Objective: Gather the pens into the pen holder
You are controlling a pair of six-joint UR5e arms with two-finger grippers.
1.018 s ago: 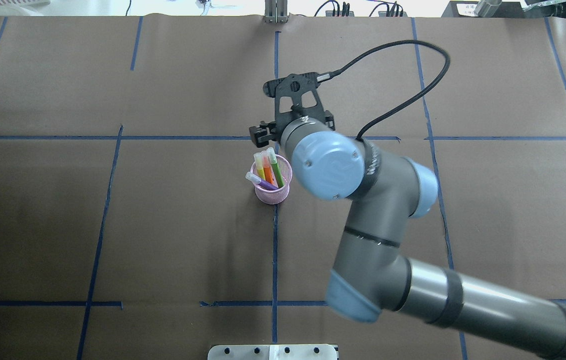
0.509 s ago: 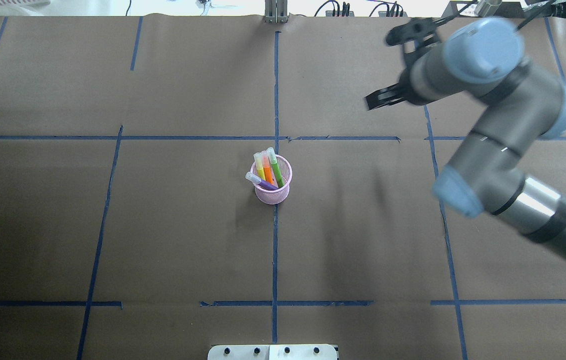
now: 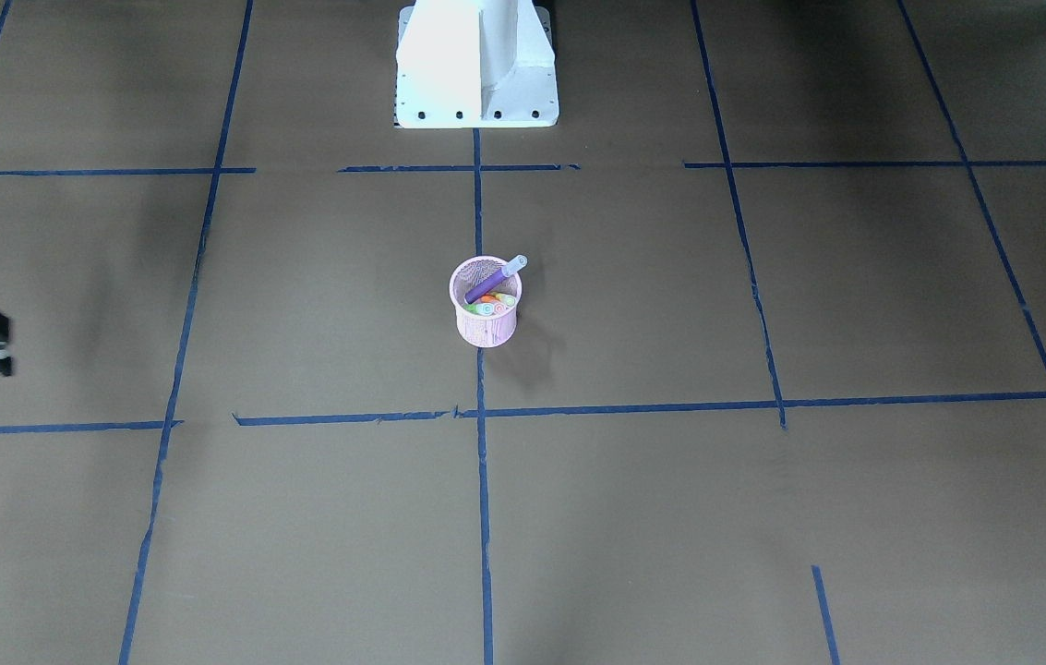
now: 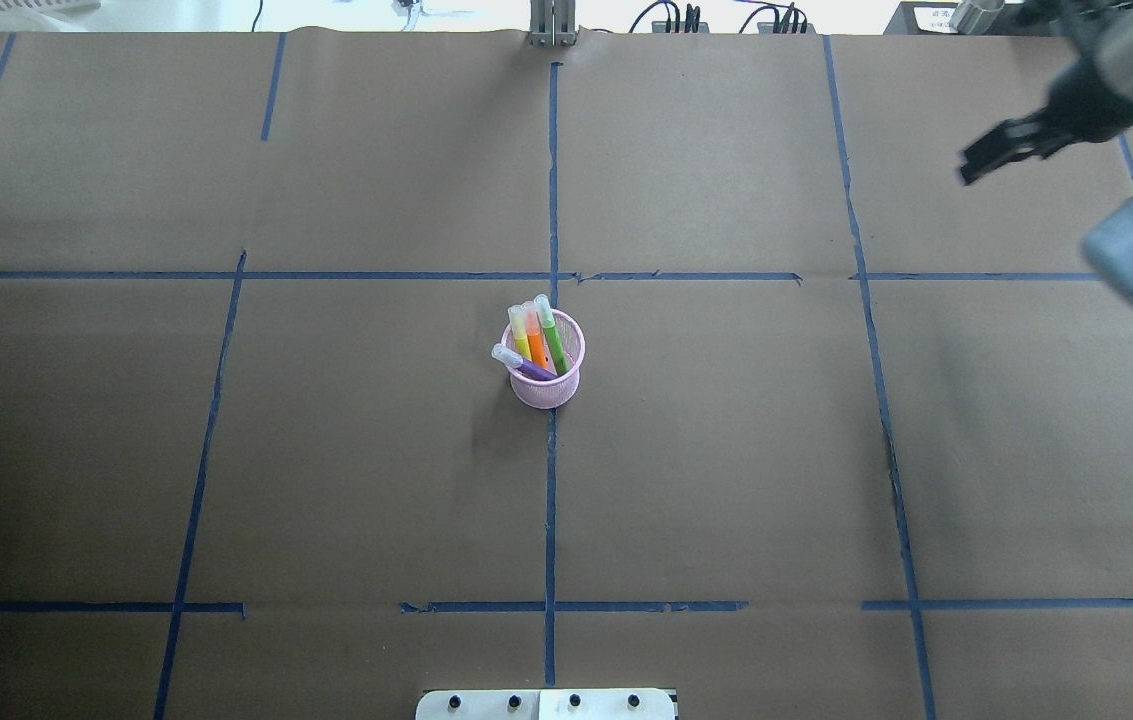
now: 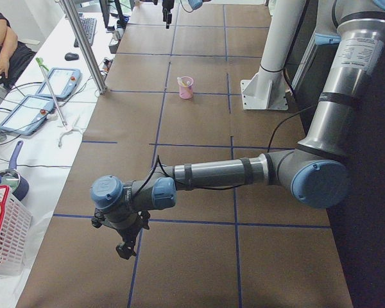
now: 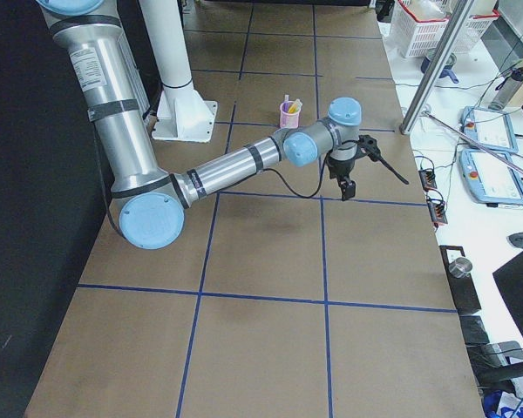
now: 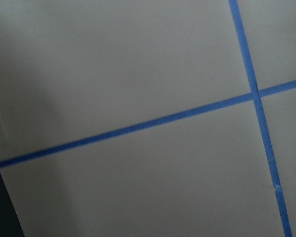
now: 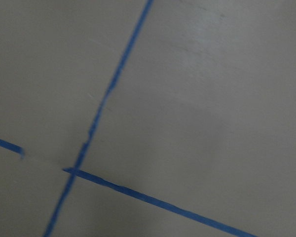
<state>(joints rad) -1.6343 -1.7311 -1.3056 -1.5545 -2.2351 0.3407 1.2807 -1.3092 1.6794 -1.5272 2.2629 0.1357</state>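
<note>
So the pen holder [image 4: 542, 392] is standing upright pretty much in the middle of the table [image 4: 326, 450], right on the center blue tape line [image 4: 550, 500], and the pens are all inside it. The orange pen [image 4: 535, 345] and green pen [image 4: 553, 345] lean side by side with their pale cap ends poking up past the rim, and there's a yellow pen [image 4: 520, 338] right next to them too. The purple pen [image 4: 526, 367] lies at a flatter angle across the cup, cap end sticking out over the rim toward the robot's left. The right gripper [image 4: 986, 155] is way off by the far right part of the table, well apart from the cup. It's blurry from above and half cut off at the frame edge in the front view, so I honestly can't tell if its fingers are apart or together. The left gripper [image 5: 124, 249] only shows up in the side view, hanging well above the table's left end near a tape crossing, so no call on that one either. Both wrist cams just show brown table and blue tape.
</note>
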